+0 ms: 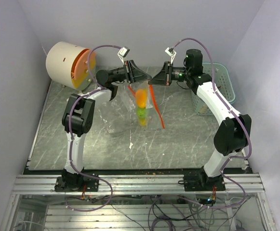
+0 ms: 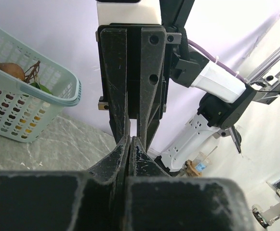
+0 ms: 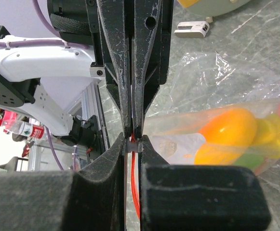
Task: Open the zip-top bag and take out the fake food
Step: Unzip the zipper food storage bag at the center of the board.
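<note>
Grey table — filled zip-top bag

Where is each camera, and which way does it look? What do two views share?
Top external: above and behind, looking down at the table; both arms show.
Left wrist: on the left arm, looks past the shut left pincer at the right arm and basket.
Right wrist: looks past the right pincer at the left arm and zip-top bag.
Shared: fake food, in top and right wrist.

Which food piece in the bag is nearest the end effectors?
The orange one, closest to the bag's mouth; the green piece and the yellow piece lie farther down.
</note>
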Motion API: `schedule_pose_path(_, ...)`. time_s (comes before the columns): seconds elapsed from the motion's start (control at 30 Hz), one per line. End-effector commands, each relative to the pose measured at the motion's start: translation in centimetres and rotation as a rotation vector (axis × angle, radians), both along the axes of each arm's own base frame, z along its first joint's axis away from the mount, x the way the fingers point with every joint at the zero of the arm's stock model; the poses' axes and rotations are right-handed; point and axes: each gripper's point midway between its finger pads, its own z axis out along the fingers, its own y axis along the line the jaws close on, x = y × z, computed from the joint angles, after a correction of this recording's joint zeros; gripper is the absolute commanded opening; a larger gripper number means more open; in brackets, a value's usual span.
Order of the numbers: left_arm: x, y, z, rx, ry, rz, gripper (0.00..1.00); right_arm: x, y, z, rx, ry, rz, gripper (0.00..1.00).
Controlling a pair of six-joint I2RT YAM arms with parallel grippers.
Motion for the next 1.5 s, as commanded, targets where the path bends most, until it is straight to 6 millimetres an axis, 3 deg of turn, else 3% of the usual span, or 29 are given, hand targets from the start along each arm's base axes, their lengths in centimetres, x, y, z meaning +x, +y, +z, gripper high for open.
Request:
schedule_pose_path(0.0, -3.9, 1.1, 3.0, -0.093, -0.291, -0.029, 0.07, 0.1, -0.5, 2.3, 0.023, -0.079, -0.023, 0.0)
schedule_pose_path(0.13, -2.3, 1.6, 3.5, -0.135, -0.243, 0.013, 0.07, 0.1, -0.6, 1.7, 0.005, -0.073, -0.033, 0.0)
schedule_pose_path(0.4, -1.6, 2.3, 4.7, -0.164, -0.239, 0.035, 0.07, -0.5, -1.0, 1.0, -0.01, -0.066, -0.044, 0.0)
schedule_pose_path(0.77, 0.4, 4.9, 6.0, -0.212, -0.218, 0.125, 0.07, -1.5, -1.4, -0.2, -0.032, -0.044, -0.051, 0.0)
schedule_pose_path(1.0, 2.4, 6.9, 7.4, -0.248, -0.227, 0.173, 0.07, -3.1, -2.2, -2.7, -0.087, -0.007, -0.064, 0.0)
schedule_pose_path(1.2, 2.2, 6.6, 7.1, -0.222, -0.255, 0.158, 0.07, -3.4, -2.5, -2.6, -0.093, -0.018, -0.082, 0.0)
schedule_pose_path(1.4, -1.2, 3.2, 5.1, -0.138, -0.292, 0.035, 0.72, -2.7, -2.3, -1.5, -0.077, -0.034, -0.079, 0.0)
schedule_pose_path(1.47, -2.6, 1.6, 4.4, -0.116, -0.3, -0.019, 0.79, -2.5, -2.1, -1.3, -0.072, -0.034, -0.074, 0.0)
